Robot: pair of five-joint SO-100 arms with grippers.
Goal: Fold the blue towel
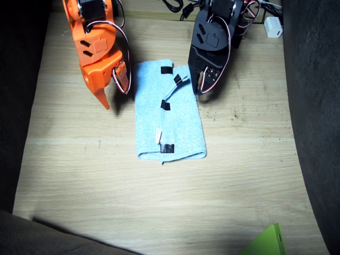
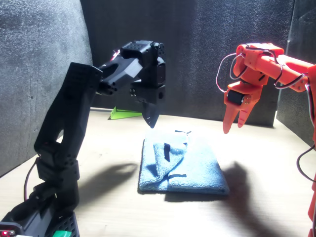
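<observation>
Two arms hang over the wooden table [image 1: 69, 175], and neither holds anything.

**Workpiece.** The blue towel [image 1: 178, 125] lies flat near the middle of the table, between the two grippers. It forms a narrow rectangle, long axis running from the arm bases toward the near edge. One flap is laid over the other: black tape marks [image 1: 167, 70] sit in a row along the seam down the middle, and a small white tag [image 1: 158, 136] shows beside the lower mark. In the front view the overlap reads as a raised, slightly rumpled ridge on the towel [image 2: 197, 168].

**Right arm.** The orange gripper [image 1: 109, 98] points down just beside one long edge of the towel, clear of the cloth. In the front view its fingers stand a little apart, with nothing between them [image 2: 233, 121].

**Left arm.** The black gripper [image 1: 203, 87] hovers at the opposite long edge, near the far corner. The front view shows its tips together in a single point, above the cloth and not touching it [image 2: 150, 118].

**Progress.** Judged from the lie of the cloth, a lengthwise fold is in place. A crosswise fold, bringing one short end over the other, may remain if a compact stack is wanted; the seam would also benefit from flattening.
</observation>
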